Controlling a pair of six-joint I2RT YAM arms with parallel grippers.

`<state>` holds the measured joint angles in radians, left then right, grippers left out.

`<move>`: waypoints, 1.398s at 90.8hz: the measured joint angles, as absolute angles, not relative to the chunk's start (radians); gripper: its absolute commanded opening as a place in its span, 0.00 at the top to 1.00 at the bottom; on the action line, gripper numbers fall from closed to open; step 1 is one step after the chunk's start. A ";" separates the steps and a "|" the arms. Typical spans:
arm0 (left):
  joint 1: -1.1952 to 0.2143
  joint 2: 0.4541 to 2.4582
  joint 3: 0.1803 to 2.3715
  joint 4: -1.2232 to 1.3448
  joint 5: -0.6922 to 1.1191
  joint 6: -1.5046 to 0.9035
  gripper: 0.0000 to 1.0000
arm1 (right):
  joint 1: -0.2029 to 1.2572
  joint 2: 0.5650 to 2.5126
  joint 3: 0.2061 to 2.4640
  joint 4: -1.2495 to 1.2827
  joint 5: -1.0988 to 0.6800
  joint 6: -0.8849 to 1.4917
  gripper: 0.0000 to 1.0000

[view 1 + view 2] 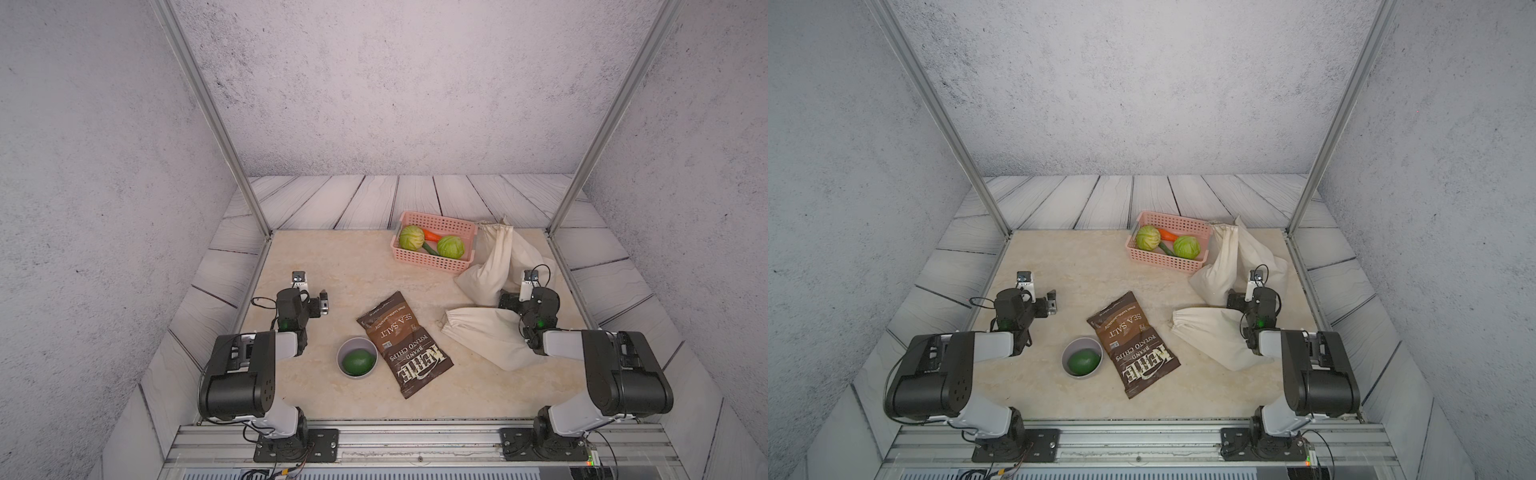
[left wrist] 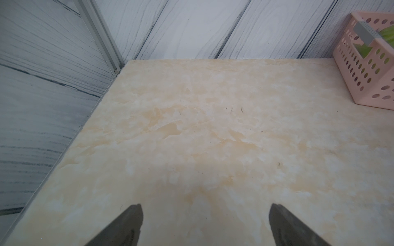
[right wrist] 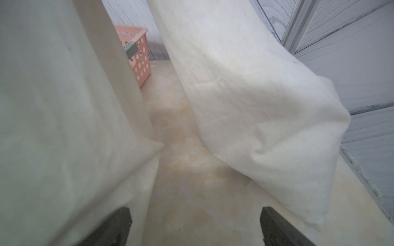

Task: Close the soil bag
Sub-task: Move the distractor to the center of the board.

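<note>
Top views: the near bag (image 1: 486, 338), likely the soil bag, lies just beside the right gripper (image 1: 508, 300), its gathered mouth toward the table's (image 1: 332, 266) middle. The left gripper (image 1: 323, 303) is well apart.
Left wrist: jaws spread, empty.
Right wrist: jaws spread, empty, cloth (image 3: 255, 95) either side.

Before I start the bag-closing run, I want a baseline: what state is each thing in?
left gripper, open, empty.
right gripper, open, empty.
leaning cloth bag, propped beside basket, neck gathered.
rear cloth bag, slumped, mouth hidden.
near cloth bag, lying flat, mouth gathered.
chip bag, lying flat.
bowl, upright, holds green fruit.
basket, upright, holds vegetables.
</note>
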<state>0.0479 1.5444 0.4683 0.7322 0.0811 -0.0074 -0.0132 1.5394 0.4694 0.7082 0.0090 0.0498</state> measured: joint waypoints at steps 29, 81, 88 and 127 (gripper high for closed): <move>0.042 1.252 0.554 0.452 0.059 -0.049 0.02 | 0.000 1.287 0.588 0.331 0.178 0.191 0.01; -0.649 1.177 0.809 -0.145 -0.103 -0.368 0.02 | 0.421 1.044 0.878 -0.515 0.313 0.437 0.01; -0.706 1.214 0.836 -0.197 -0.083 -0.395 0.01 | 0.453 1.048 0.878 -0.573 0.277 0.429 0.01; -0.904 1.655 1.086 -0.318 0.053 -0.531 0.01 | 0.491 1.090 0.854 -0.617 0.216 0.385 0.01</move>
<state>-0.9035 1.6547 1.0859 -0.3180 0.0532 -0.5308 0.4908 1.0904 0.8536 -0.6170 0.2165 0.3847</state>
